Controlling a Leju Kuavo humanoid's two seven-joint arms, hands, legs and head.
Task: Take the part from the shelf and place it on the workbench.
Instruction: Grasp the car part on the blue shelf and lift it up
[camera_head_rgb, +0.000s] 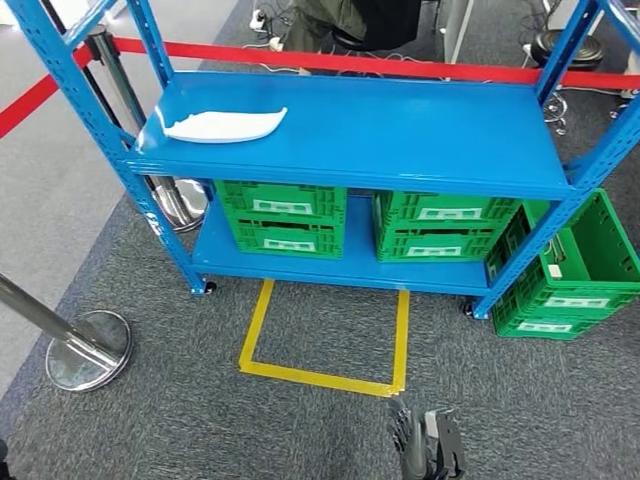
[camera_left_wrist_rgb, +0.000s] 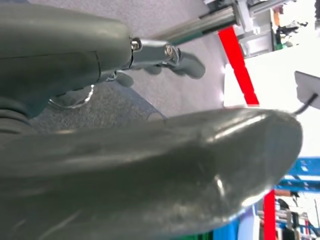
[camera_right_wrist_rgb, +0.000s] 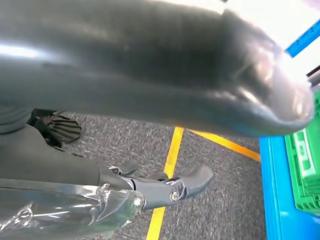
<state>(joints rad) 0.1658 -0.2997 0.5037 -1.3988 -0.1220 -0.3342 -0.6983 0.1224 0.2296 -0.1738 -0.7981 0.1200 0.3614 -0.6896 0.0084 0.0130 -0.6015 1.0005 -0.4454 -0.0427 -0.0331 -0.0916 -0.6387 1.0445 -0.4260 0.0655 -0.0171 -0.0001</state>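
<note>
The part lies on the shelf's top left, crates beneath, another crate right.

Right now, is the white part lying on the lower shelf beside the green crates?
No, the white part lies on the top shelf, near its left end, while the green crates sit on the level below.

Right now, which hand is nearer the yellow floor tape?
Right. The right hand hangs just short of the yellow tape; the left hand is near a stanchion pole.
</note>
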